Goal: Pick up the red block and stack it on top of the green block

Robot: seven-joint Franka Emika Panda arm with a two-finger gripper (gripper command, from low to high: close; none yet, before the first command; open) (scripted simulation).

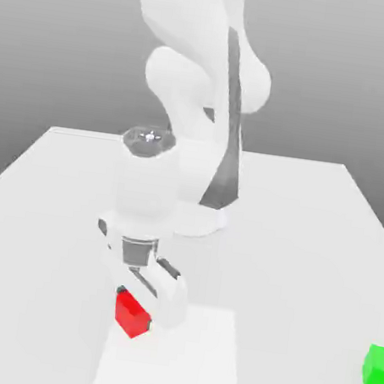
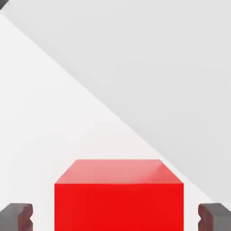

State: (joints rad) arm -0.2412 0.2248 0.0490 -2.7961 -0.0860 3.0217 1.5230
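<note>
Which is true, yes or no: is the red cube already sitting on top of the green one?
No, the red block is between the gripper's fingers, and the green block sits apart near the exterior view's right edge.

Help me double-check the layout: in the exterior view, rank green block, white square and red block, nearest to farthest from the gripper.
1. Red block: between the gripper's fingers.
2. White square: on the table below.
3. Green block: far off, at the exterior view's right.
</note>
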